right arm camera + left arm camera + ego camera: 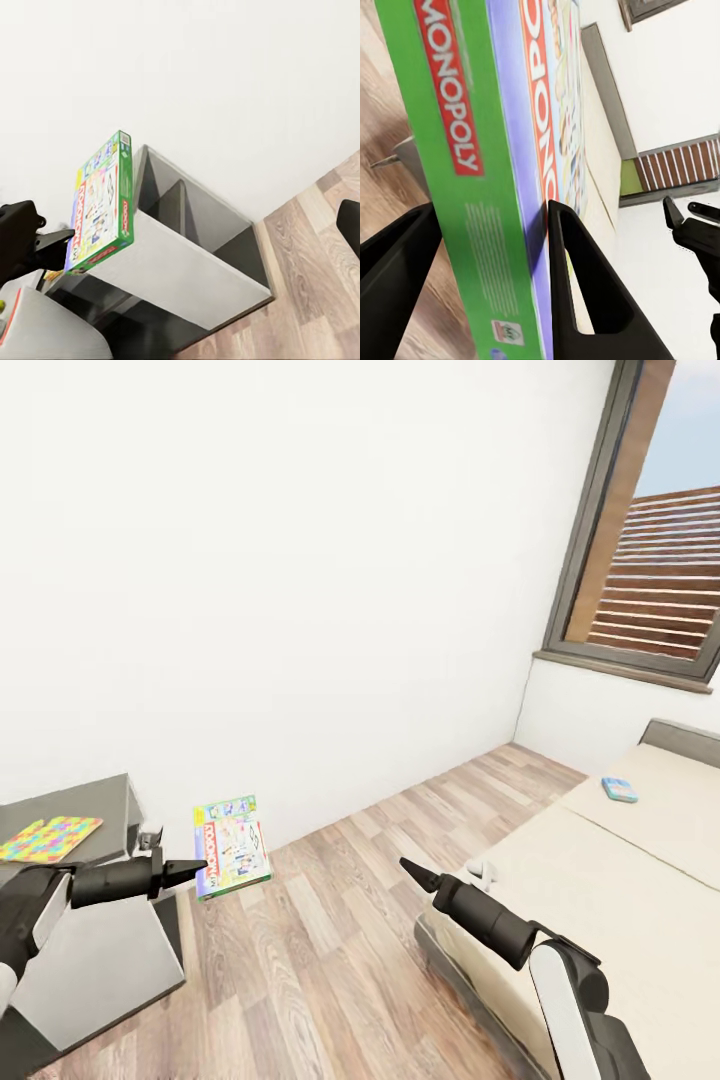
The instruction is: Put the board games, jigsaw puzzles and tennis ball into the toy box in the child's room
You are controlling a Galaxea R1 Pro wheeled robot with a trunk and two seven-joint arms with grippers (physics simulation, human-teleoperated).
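Observation:
My left gripper (196, 872) is shut on the edge of a white and green board game (232, 846) with a red banner, holding it upright in the air beside the cabinet end of the table (105, 800). In the left wrist view its fingers (577, 285) press both faces of the board game (487, 157). The right wrist view sees the board game (101, 202) hanging in front of the cabinet. A jigsaw puzzle (50, 838) lies on the cabinet top. A small blue board game (620, 789) rests on the bed (600, 900). My right gripper (412, 872) hovers open and empty over the floor by the bed's corner.
The cabinet's white side panel stands close below my left arm. Wood-plank floor (340, 950) runs between the cabinet and the bed. A white wall (300, 610) is straight ahead, and a dark-framed window (650, 560) sits at the right.

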